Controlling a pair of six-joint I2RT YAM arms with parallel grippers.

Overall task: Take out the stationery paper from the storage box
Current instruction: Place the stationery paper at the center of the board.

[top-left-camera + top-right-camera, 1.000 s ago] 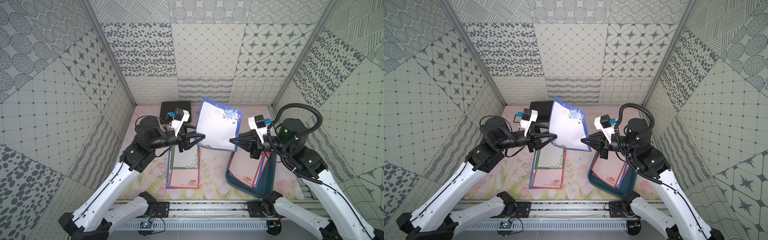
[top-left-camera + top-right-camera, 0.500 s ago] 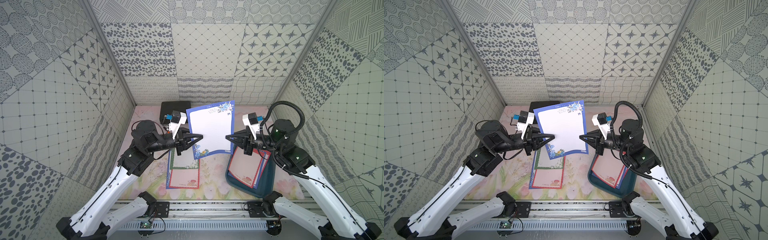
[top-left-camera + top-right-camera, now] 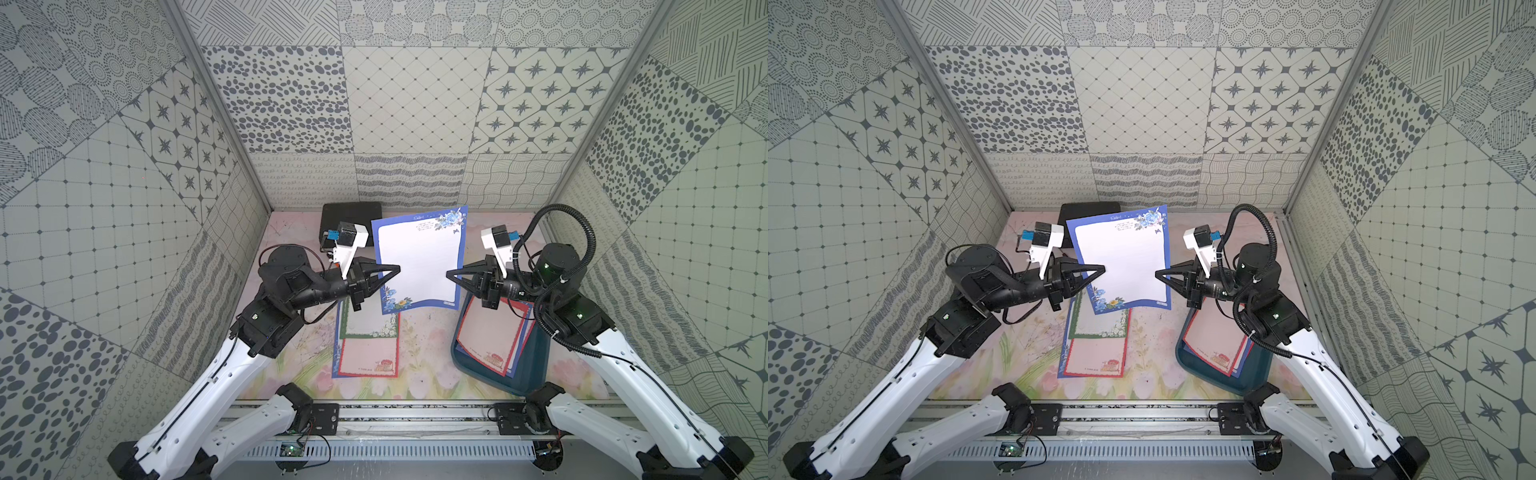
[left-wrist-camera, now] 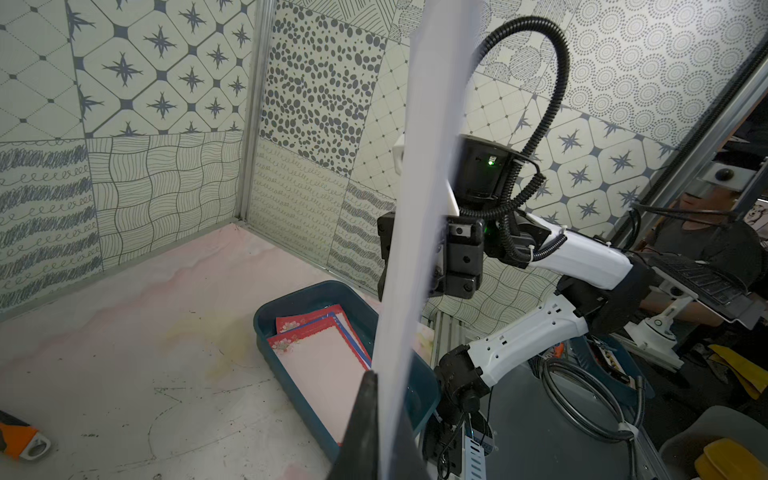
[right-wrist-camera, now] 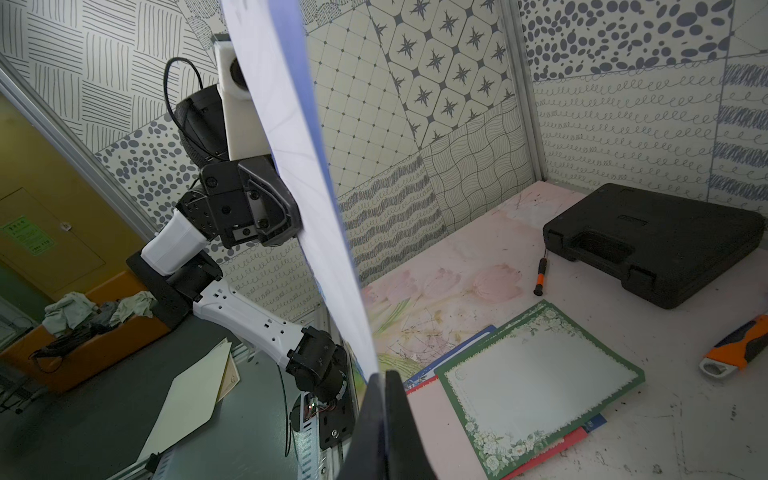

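Observation:
A blue-bordered sheet of stationery paper (image 3: 417,257) (image 3: 1121,259) hangs in the air above the table. My left gripper (image 3: 398,269) (image 3: 1103,269) is shut on its left edge and my right gripper (image 3: 448,274) (image 3: 1157,274) is shut on its right edge. Each wrist view shows the sheet (image 4: 424,166) (image 5: 299,166) edge-on, pinched in that gripper (image 4: 380,376) (image 5: 381,376). The dark teal storage box (image 3: 528,374) (image 3: 1250,374) (image 4: 266,328) lies at the right and holds a red-bordered sheet (image 3: 488,328) (image 4: 320,365) on top of others.
A green-bordered sheet (image 3: 368,322) (image 5: 536,382) and a red-bordered sheet (image 3: 365,357) lie stacked on the table's middle left. A black hard case (image 3: 351,216) (image 5: 656,241) stands at the back, with a small screwdriver (image 5: 540,276) and an orange-handled tool near it.
My left gripper has closed on the sheet's left edge. The sheet has gone from bent to nearly smooth.

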